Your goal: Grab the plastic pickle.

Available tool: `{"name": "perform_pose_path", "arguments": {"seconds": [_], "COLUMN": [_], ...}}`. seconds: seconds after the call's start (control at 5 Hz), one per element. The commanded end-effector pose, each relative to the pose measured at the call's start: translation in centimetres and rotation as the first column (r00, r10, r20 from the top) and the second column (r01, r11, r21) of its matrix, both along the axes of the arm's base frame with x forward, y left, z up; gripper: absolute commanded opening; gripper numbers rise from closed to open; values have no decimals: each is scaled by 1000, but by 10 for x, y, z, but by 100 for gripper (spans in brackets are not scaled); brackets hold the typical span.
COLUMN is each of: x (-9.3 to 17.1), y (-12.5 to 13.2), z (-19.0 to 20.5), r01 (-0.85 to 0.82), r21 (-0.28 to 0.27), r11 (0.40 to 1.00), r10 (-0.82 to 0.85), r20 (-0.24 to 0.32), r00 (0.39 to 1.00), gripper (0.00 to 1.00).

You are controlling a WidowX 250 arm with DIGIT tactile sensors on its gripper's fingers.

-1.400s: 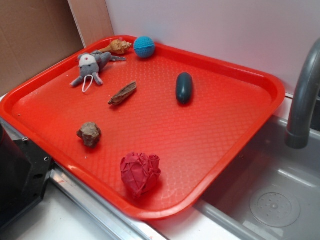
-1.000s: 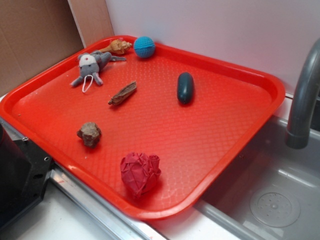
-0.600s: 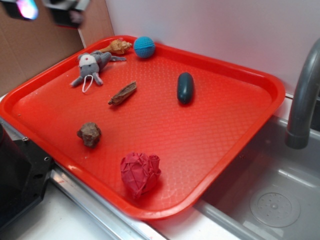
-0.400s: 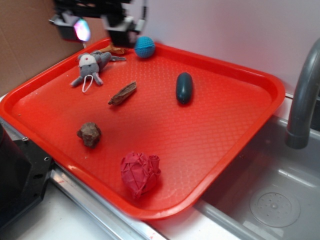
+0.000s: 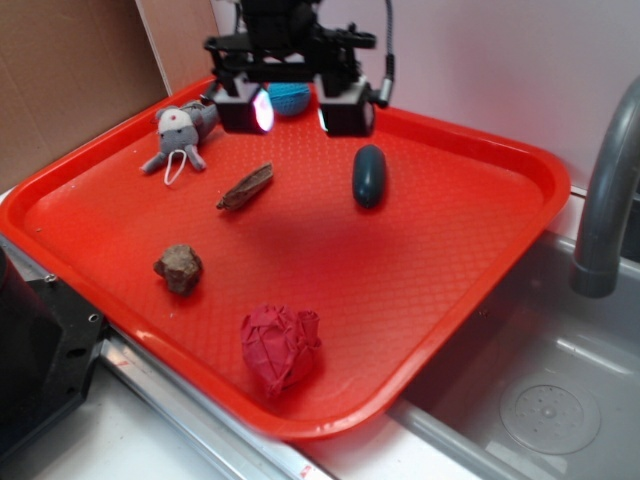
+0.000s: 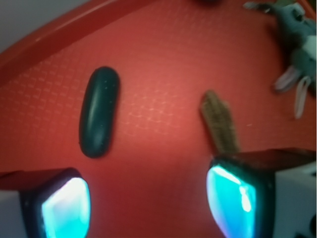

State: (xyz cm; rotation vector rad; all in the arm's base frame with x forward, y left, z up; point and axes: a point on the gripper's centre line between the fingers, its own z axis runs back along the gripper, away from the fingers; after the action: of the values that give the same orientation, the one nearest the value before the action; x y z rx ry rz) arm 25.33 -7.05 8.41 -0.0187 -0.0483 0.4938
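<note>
While no writing shows, end effector [image 5: 291, 108] hangs spread above pickle [image 5: 368, 175].

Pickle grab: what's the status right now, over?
Gripper open, empty, above the tray's far side. Plastic pickle lying untouched on the tray. Brown pod nearby, not blocking.

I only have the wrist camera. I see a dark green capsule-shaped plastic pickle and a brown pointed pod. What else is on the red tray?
Observer: The exterior view shows a crumpled red paper ball near the red plastic tray's front edge, outside your frame.
Operator: Anything behind the jaws?
Observer: A blue textured ball, partly hidden by them, at the tray's far rim.
Operator: What lies beyond the tray on the pickle's side?
Observer: Past the dark green plastic pickle and the tray's rim, a grey sink basin with a grey faucet.
</note>
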Motion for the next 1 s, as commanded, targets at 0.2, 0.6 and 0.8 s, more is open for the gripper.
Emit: {"name": "perform_pose_path", "arguments": {"seconds": [0.2,0.6,0.8], "x": [18,43,53], "y": [-5,-17,-16], "z": [2,-33,-44], "r01": [-41,-42,-52], "r21": [-43,-15,1], "r11": [998,999,999], "r10": [41,42,52], "r20": [0,50,27], "r00": [999,998,998], "gripper": [100,100,100]}}
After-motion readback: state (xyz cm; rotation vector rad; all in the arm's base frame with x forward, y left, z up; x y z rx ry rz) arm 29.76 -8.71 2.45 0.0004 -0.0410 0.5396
